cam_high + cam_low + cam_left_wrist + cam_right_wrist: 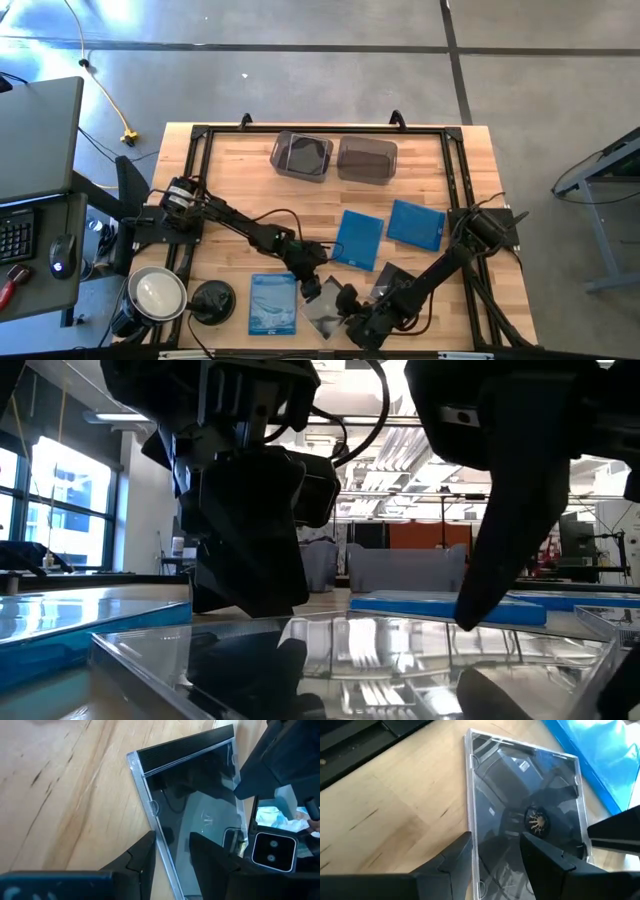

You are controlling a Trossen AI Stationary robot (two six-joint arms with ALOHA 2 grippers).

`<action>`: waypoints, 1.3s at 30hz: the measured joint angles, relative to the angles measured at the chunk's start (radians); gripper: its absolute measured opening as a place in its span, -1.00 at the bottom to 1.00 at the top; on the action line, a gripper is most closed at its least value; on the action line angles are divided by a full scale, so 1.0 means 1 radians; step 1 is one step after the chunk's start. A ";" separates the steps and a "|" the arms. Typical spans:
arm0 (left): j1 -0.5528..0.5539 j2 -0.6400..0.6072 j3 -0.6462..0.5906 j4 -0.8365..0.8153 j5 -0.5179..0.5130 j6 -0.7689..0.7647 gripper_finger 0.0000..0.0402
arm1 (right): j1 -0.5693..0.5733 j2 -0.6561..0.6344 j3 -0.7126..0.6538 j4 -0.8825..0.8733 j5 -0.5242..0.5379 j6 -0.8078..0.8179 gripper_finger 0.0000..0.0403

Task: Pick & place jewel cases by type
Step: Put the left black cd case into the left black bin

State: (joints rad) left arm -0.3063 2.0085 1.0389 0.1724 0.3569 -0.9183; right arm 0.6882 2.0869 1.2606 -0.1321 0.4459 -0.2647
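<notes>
A: Where's the clear jewel case (322,312) on the worktop (230,180)?

B: At the front edge, just beside the printed pale blue case (272,303).

A: And the tools?

B: Left tool (170,857) straddles that clear case's edge, fingers apart. Right tool (495,857) does the same from its other side, gripping nothing.

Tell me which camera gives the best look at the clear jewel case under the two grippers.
The right wrist view: the clear square plastic jewel case lies nearly whole, hub visible. The left wrist view shows its black-spined edge; the low view only a reflective front slab; the high view has it small, partly hidden by arms.
</notes>
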 joint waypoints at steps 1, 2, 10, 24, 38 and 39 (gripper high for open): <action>0.001 0.001 0.003 -0.001 0.004 -0.001 -0.41 | -0.002 0.000 0.000 0.000 0.002 -0.004 -0.20; 0.001 0.003 0.012 -0.009 0.013 -0.001 -0.41 | -0.002 0.000 0.000 0.000 0.010 -0.005 -0.20; 0.008 -0.010 0.118 -0.139 0.013 0.223 -0.41 | 0.005 0.001 0.000 0.000 0.053 0.015 -0.20; 0.080 -0.022 0.289 -0.478 -0.090 0.414 -0.41 | -0.029 0.002 0.001 -0.012 0.225 0.018 -0.20; 0.091 -0.016 0.330 -0.730 -0.152 0.440 -0.41 | -0.081 0.001 0.002 -0.104 0.257 0.022 -0.20; 0.091 -0.016 0.328 -0.730 -0.150 0.440 -0.41 | -0.076 0.001 0.002 -0.101 0.272 0.017 -0.20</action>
State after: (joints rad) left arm -0.2150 1.9926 1.3672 -0.5571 0.2070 -0.4782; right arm 0.6123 2.0876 1.2621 -0.2328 0.7183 -0.2474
